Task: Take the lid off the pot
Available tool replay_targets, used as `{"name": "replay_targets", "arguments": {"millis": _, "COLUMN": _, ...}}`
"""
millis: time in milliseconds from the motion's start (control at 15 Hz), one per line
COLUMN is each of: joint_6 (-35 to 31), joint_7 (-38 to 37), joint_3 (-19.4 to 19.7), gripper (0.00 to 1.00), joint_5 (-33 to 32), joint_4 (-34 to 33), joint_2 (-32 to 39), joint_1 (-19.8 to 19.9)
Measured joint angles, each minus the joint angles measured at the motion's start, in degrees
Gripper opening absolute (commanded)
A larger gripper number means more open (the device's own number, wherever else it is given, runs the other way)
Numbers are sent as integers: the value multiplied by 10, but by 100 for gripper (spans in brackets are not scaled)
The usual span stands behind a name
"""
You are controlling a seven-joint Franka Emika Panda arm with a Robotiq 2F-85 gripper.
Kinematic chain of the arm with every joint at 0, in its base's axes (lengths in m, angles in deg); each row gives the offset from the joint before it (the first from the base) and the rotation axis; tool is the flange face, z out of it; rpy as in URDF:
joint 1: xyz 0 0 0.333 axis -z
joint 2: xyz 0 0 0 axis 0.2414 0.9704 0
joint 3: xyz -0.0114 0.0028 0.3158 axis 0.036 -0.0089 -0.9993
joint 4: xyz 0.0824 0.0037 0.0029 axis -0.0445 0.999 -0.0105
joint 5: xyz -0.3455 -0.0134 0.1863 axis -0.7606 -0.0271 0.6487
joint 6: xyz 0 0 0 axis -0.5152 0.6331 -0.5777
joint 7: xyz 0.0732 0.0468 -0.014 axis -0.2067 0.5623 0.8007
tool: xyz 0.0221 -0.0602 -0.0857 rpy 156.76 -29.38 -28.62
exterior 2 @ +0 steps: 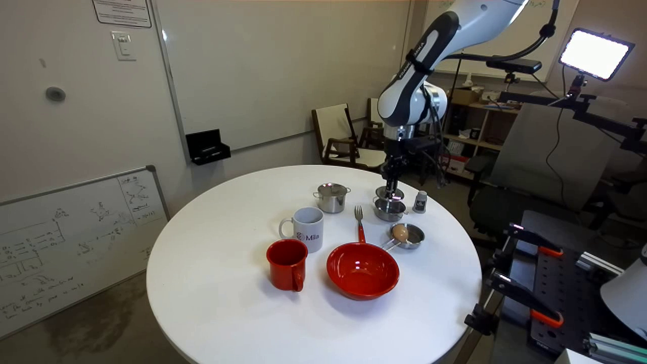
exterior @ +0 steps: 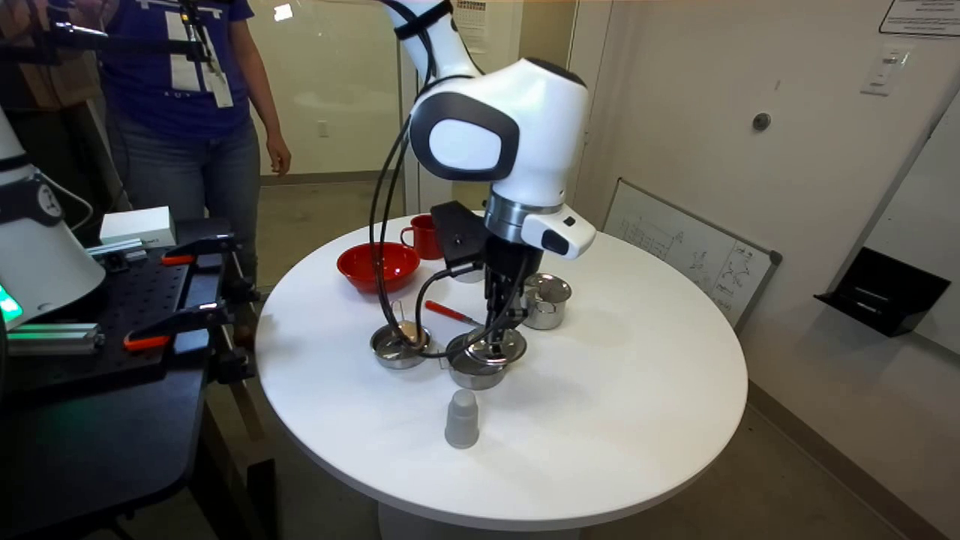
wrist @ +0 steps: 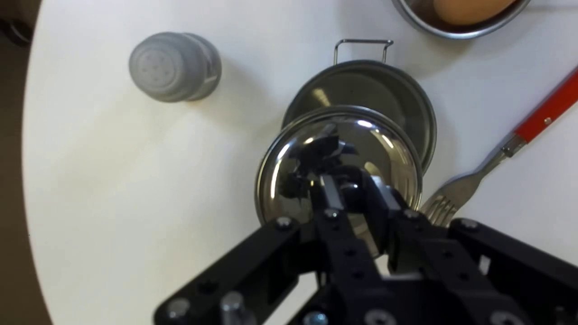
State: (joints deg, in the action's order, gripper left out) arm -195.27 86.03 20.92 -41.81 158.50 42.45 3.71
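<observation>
The lid [wrist: 361, 146] hangs between the shaker [wrist: 175, 67] and fork [wrist: 514, 145].

Small, round and shiny silver, the lid [wrist: 350, 135] is gripped by the end effector [wrist: 356, 187] and overlaps the pot in the wrist view, contact unclear, while the pot [exterior 2: 332, 200], a low shiny steel cylinder with side handles, stands upright and open-topped under the lid.
</observation>
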Motion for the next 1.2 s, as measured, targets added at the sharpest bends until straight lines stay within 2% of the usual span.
{"name": "replay_targets", "arguments": {"millis": 267, "joint_6": 7, "joint_7": 1, "joint_3": 4, "gripper": 10, "joint_5": -16, "joint_4": -5, "joint_2": -26, "joint_1": 0}}
{"name": "replay_targets", "arguments": {"millis": 533, "joint_6": 20, "joint_7": 9, "joint_3": 1, "gripper": 10, "joint_5": -43, "joint_4": -37, "joint_2": -17, "joint_1": -1}}
{"name": "replay_targets", "arguments": {"millis": 1200, "joint_6": 95, "joint_7": 29, "joint_3": -1, "gripper": 10, "joint_5": -97, "joint_4": -212, "joint_2": 99, "joint_1": -9}}
